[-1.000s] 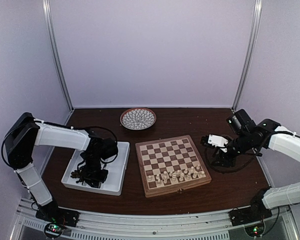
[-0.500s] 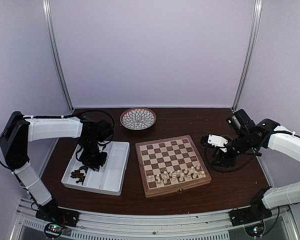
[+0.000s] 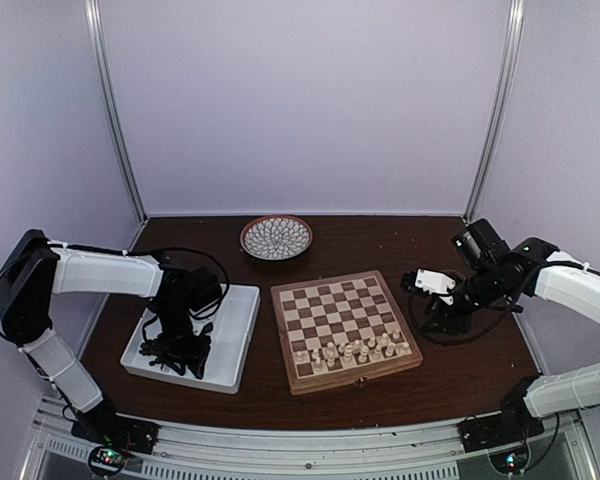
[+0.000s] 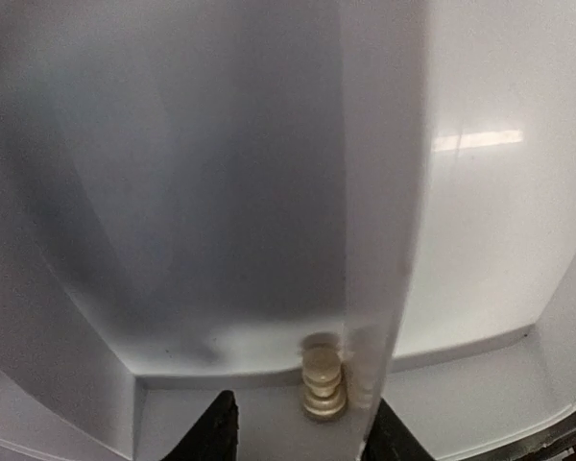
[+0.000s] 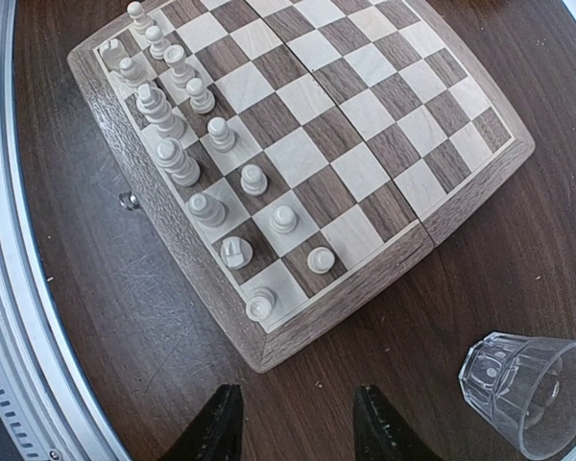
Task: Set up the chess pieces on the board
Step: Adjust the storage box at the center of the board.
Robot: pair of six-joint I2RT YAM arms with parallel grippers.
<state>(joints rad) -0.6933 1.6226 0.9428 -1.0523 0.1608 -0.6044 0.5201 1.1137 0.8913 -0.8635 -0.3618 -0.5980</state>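
Inside pale lilac walls, on a dark brown table [image 3: 460, 375]. At the left gripper [image 4: 300, 434], jaws released and parted, clasping nothing. Just beyond the fingertips [image 4: 218, 429], a small cream chess piece [image 4: 324, 382] low in the frame, tight against the divider wall of the white tray [image 4: 480, 250]. From overhead, hovering low over that two-compartment tray at lower left, well apart from the chessboard [image 3: 325, 300] at centre. At the right gripper [image 5: 293, 424], jaws likewise released, nothing between them, poised above tabletop just off one corner of the chessboard. Along the lower-left edge of the chessboard in the right wrist view, two rows of cream pieces [image 5: 176, 161], upright, one to a square. At lower right of that view, a clear glass tumbler [image 5: 518, 389] on the table, near the chessboard but not touching. Overhead again, a round patterned plate [image 3: 276, 237] behind the chessboard, toward the back wall.
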